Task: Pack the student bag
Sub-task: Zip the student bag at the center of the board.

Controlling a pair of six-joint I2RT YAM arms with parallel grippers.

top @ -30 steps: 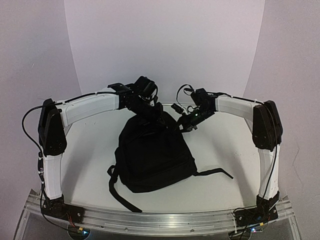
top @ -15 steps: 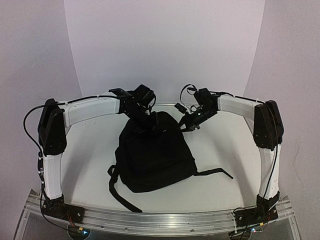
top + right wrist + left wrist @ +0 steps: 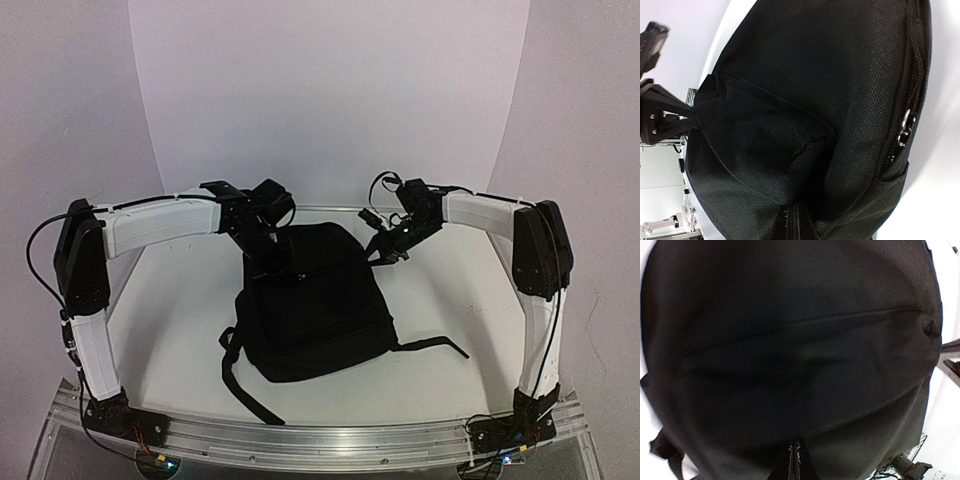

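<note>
Left gripper (image 3: 266,264) pinches the student bag's front pocket zipper and right gripper (image 3: 386,252) the bag's upper right edge.

Student bag (image 3: 310,305) lying mid-counter (image 3: 170,300), its top toward the far edge. The left gripper (image 3: 264,256) meets the bag's front pocket zipper and the right gripper (image 3: 386,250) its far-right corner. One strap (image 3: 432,345) trails right of the bag, another strap (image 3: 238,385) from its near-left side.

A white table (image 3: 180,300) stands before a curved, pale lilac backdrop (image 3: 330,90); an aluminium rail (image 3: 330,440) edges its near side, evenly lit.
</note>
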